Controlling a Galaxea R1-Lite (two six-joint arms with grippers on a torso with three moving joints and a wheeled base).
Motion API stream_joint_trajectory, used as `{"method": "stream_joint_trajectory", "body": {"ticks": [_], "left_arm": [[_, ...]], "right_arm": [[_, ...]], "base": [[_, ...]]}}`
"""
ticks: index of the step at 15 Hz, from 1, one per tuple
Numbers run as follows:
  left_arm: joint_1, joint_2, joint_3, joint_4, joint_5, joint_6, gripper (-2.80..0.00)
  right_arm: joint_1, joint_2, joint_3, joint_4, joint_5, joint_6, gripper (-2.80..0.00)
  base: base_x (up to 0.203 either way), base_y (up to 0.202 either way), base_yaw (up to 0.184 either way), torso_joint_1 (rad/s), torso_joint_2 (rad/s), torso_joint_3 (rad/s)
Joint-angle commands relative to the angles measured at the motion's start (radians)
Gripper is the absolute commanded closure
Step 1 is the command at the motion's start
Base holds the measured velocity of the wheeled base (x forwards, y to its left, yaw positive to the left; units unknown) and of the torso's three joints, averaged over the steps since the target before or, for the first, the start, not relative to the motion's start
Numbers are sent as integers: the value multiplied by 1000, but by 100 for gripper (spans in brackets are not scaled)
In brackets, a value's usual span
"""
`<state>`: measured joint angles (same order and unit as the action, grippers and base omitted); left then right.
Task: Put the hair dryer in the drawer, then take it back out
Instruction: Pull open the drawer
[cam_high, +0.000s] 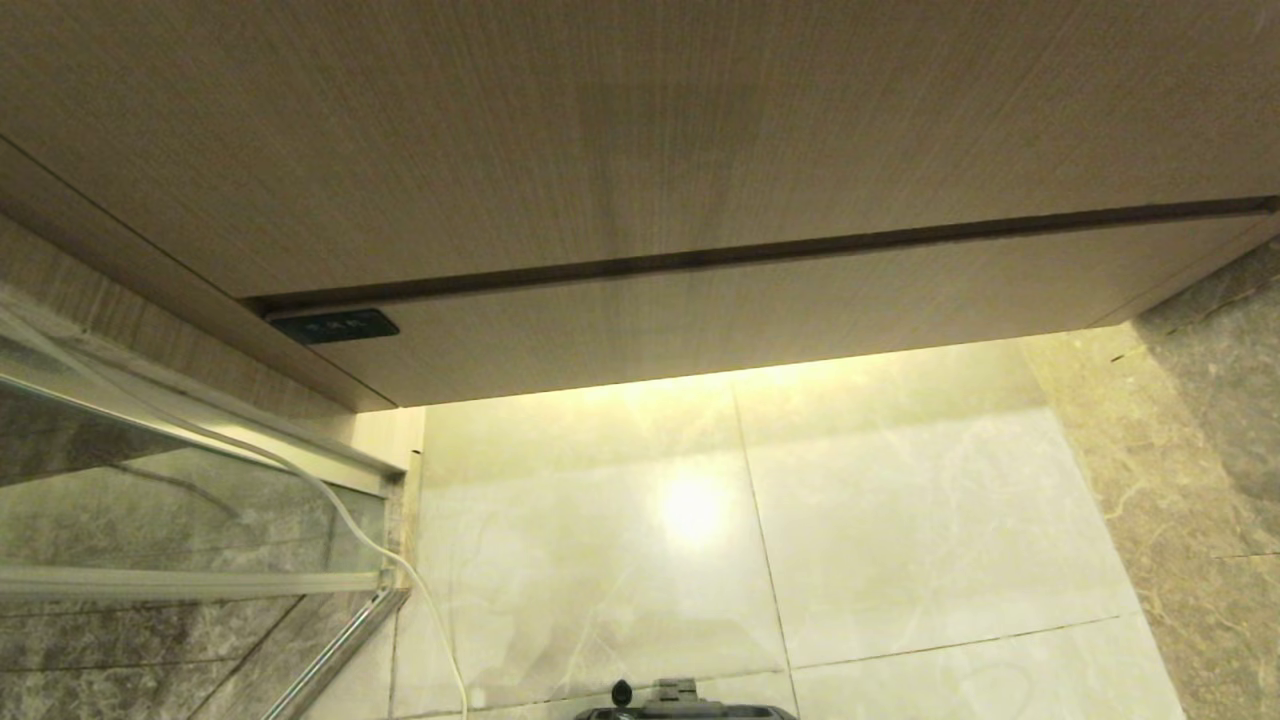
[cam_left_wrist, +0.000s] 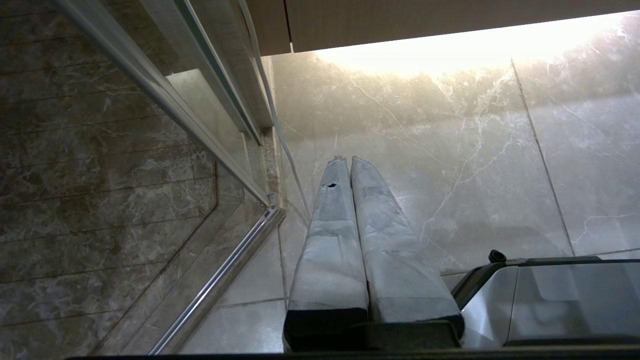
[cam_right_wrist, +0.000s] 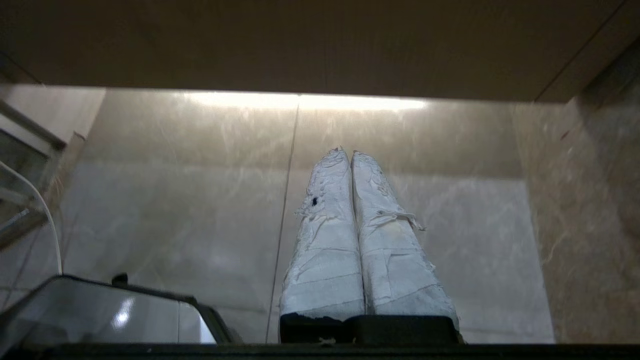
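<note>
The drawer (cam_high: 760, 305) is the shallow wood-grain front with a small dark label (cam_high: 333, 326) at its left corner. It is pushed in flush under the taller plain panel (cam_high: 600, 130). The hair dryer is out of view. Neither gripper appears in the head view. In the left wrist view my left gripper (cam_left_wrist: 348, 159) hangs low over the floor tiles near the glass door, its taped fingers pressed together with nothing between them. My right gripper (cam_right_wrist: 348, 151) is likewise shut and empty, pointing at the floor below the cabinet.
A glass shower door (cam_high: 150, 480) with a metal rail (cam_high: 330, 650) stands at the left. A white cord (cam_high: 400, 570) trails down beside it. A marble wall (cam_high: 1200, 450) closes the right side. Glossy floor tiles (cam_high: 900, 520) lie below the cabinet. My base (cam_high: 680, 708) shows at the bottom edge.
</note>
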<state>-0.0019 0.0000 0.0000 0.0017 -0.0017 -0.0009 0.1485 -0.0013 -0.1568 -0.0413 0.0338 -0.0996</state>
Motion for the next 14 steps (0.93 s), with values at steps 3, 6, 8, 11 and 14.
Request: {"method": "stream_joint_trajectory", "body": {"ticks": [3,6,8,11,14], "left_arm": [[0,0,0,0,0,-1,0],[-1,0,0,0,0,-1,0],[0,0,0,0,0,-1,0],[-1,0,0,0,0,-1,0],[0,0,0,0,0,-1,0]], "right_arm": [[8,98,-776,503,2,-3,0],[111,354,-1246,923,-100,-15,0],[153,535,-1382,1068,-165,-12,0],[208,752,-1439,1141,-206,-35,0],[237,948,-1429,1081,-167,-90,0]], "base": [[0,0,0,0,0,0],[0,0,0,0,0,0],[0,0,0,0,0,0],[0,0,0,0,0,0],[0,0,0,0,0,0]]}}
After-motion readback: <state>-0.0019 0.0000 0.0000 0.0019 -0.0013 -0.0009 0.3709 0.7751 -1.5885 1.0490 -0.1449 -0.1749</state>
